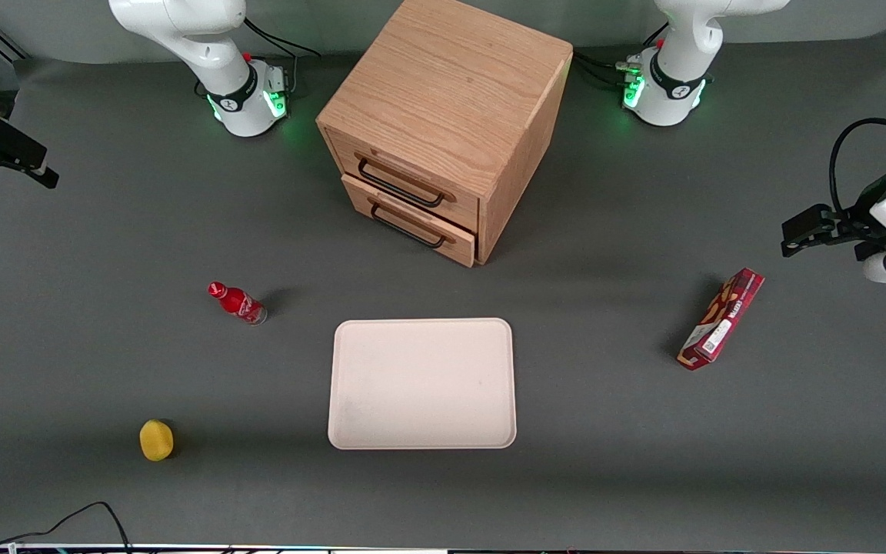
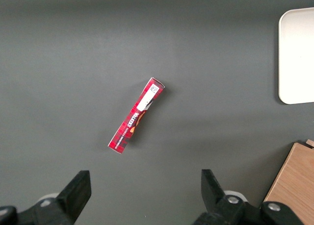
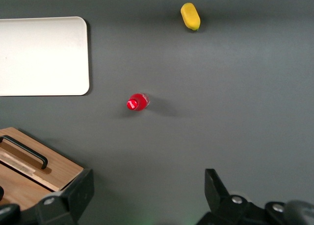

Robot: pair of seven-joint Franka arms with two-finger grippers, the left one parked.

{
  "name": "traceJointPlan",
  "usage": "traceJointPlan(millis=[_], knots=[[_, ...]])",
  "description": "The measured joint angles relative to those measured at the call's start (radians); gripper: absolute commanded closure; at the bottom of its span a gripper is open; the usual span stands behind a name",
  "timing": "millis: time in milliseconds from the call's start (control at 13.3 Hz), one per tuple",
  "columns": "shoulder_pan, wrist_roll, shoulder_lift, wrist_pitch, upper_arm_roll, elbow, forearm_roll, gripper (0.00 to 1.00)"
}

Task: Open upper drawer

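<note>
The oak cabinet (image 1: pixel 451 85) stands at the back middle of the table. The upper drawer (image 1: pixel 383 163) is its top drawer, with a thin black bar handle (image 1: pixel 401 187), and its front sits shut against the cabinet. The bottom drawer (image 1: pixel 458 245) below it sticks out slightly. My gripper (image 1: pixel 16 178) hangs over the working arm's end of the table, well away from the cabinet. It is open and empty (image 3: pixel 147 186). The right wrist view shows a corner of the cabinet with one black handle (image 3: pixel 27 151); I cannot tell which drawer's.
A white tray (image 1: pixel 421 383) lies nearer the front camera than the cabinet. A red bottle (image 1: pixel 238 302) and a yellow object (image 1: pixel 156 440) are toward the working arm's end. A red box (image 1: pixel 722 318) lies toward the parked arm's end.
</note>
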Motion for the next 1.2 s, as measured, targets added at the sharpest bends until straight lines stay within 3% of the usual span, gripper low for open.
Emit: traceJointPlan(millis=[375, 751, 1202], knots=[[0.001, 0.001, -0.001, -0.01, 0.005, 0.02, 0.001, 0.0], [0.005, -0.005, 0.003, -0.017, 0.07, 0.026, 0.025, 0.0], [0.009, -0.006, 0.081, -0.022, 0.282, 0.018, 0.149, 0.0]])
